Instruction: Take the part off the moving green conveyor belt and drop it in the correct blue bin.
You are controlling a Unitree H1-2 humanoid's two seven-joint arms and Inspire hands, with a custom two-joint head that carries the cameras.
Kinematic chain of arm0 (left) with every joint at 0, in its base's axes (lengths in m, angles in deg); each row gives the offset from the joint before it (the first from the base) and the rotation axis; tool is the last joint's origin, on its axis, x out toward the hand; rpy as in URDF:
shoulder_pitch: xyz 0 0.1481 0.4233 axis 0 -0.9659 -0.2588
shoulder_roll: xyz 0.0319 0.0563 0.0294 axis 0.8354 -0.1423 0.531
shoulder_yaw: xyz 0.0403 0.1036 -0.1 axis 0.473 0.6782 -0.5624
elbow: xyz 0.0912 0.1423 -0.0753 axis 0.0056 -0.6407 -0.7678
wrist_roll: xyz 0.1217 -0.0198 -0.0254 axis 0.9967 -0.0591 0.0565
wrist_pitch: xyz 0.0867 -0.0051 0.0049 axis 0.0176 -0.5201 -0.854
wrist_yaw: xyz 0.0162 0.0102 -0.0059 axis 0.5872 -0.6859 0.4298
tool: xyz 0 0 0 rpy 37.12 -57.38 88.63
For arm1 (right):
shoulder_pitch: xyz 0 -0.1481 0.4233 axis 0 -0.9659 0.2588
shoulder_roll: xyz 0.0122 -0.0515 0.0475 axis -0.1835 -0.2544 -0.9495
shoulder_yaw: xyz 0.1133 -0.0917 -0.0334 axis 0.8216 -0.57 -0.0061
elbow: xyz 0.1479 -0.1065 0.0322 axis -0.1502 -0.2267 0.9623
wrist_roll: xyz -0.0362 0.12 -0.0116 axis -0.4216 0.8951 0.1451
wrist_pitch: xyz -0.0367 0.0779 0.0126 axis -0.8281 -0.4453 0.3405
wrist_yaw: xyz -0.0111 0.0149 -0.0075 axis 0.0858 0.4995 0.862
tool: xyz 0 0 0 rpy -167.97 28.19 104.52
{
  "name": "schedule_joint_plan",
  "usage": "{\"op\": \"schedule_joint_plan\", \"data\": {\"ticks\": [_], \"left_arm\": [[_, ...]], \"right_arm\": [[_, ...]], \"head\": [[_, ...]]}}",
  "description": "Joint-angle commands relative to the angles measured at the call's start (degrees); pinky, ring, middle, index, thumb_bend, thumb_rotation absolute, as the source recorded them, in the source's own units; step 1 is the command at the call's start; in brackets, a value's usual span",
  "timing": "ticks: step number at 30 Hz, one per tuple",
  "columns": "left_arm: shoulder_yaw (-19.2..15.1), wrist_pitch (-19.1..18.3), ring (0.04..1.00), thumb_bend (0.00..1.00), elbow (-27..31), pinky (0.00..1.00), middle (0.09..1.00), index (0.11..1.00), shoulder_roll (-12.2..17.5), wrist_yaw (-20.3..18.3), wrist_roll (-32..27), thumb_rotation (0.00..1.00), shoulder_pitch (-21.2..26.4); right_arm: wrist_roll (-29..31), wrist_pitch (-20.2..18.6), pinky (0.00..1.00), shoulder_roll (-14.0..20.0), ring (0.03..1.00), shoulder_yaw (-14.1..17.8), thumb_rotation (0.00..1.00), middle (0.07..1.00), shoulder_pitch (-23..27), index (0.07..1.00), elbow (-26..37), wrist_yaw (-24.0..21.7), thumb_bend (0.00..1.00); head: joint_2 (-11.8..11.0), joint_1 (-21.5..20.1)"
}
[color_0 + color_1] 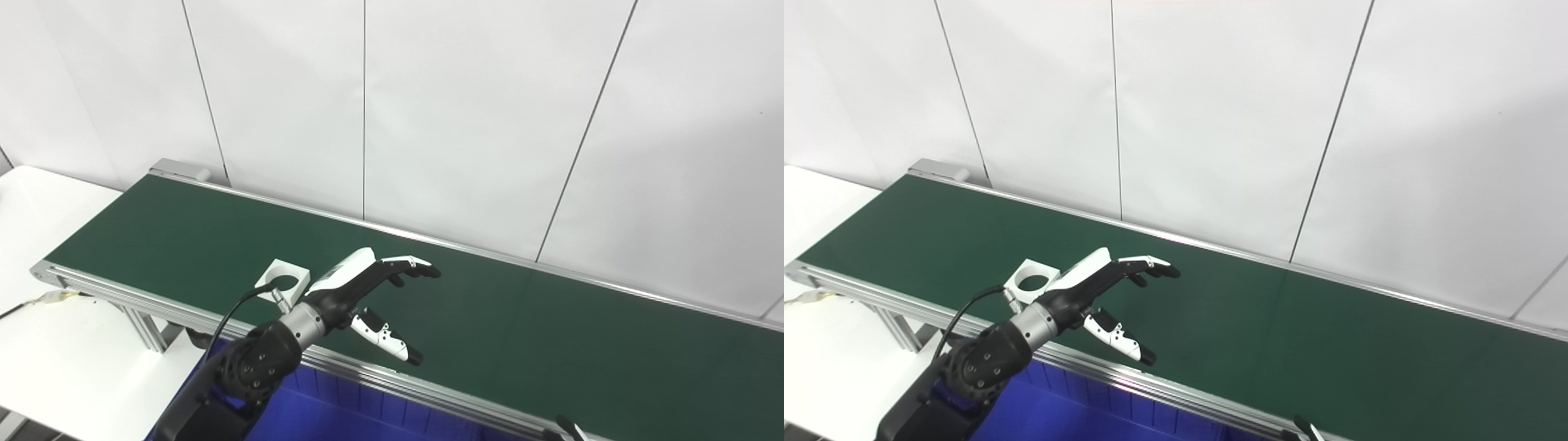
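White wall panels [465,122] with thin dark seams fill the background, and a long green conveyor belt [551,331] runs diagonally in front of them, framed by silver aluminium rails. Far to the left of the hand, a white table [55,343] sits under and beside the belt's end, with a cable lying on it near the belt's corner.

Just behind and to the left of the hand's wrist, the part [1032,280] lies flat on the belt near its front rail: a white square block with a large round hole through its middle. The wrist partly covers it in the left eye view.

The left hand [367,294] reaches out over the belt from the lower left, past the part. Its fingers [409,267] stretch forward and its thumb [386,335] splays well below them, so it is spread wide and has hold of nothing.

Below the hand, under the front rail, the ribbed wall of a blue bin [367,404] shows.

Far to the right of the hand, at the bottom edge, only a dark tip of the right hand [566,427] is in view; its state cannot be told.
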Motion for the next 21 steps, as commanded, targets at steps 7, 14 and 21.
{"op": "schedule_joint_plan", "data": {"ticks": [7, 14, 21], "left_arm": [[1.20, -1.27, 0.867, 0.91, -1.51, 0.81, 0.857, 0.789, 4.49, -2.81, 4.48, 0.15, 5.81], [2.44, -2.47, 0.894, 0.91, -4.59, 0.83, 0.881, 0.807, 7.29, -5.76, 7.16, 0.13, 8.92], [3.71, -1.37, 0.829, 0.95, -8.43, 0.71, 0.851, 0.813, 9.61, -6.01, 10.91, 0.09, 11.19]], "right_arm": [[0.06, 3.14, 0.68, -0.43, 0.758, 0.18, 0.51, 0.811, 0.51, 0.894, 0.87, 0.54, 0.28], [-0.06, 3.09, 0.69, -0.42, 0.761, 0.06, 0.54, 0.815, 0.58, 0.898, 0.74, 0.46, 0.30], [-0.29, 3.95, 0.68, -0.68, 0.755, 0.10, 0.51, 0.810, 0.83, 0.894, 0.00, 0.76, 0.27]], "head": [[0.09, 0.09], [-0.05, -0.03], [-0.09, -0.32]]}}
